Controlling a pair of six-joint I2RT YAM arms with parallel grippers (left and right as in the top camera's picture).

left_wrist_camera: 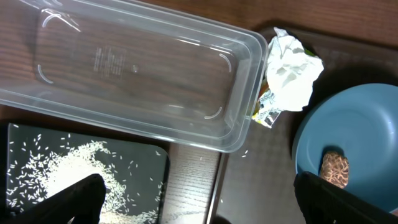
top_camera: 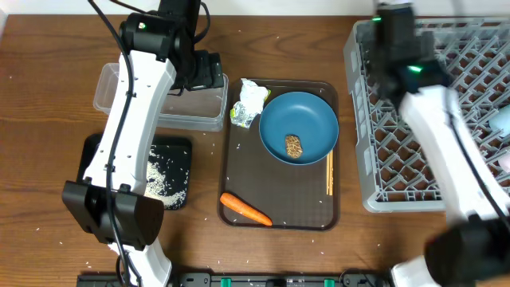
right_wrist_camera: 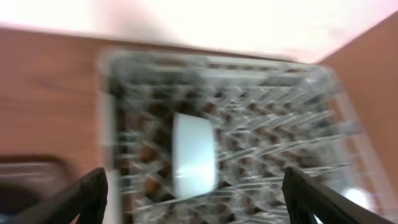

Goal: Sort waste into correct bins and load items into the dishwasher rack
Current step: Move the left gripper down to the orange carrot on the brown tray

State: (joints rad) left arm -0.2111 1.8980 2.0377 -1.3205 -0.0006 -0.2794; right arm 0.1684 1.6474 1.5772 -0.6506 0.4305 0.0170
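The left gripper (left_wrist_camera: pixel 199 208), fingers wide apart, hangs above the clear tub's (left_wrist_camera: pixel 137 74) edge, its arm stretched forward; the right gripper (right_wrist_camera: pixel 196 202), also spread, hovers over the grey rack (right_wrist_camera: pixel 267 124).

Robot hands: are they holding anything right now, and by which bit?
Nothing is held. The left gripper hangs open by the clear tub, the right gripper open over the dishwasher rack; both gaps are empty.
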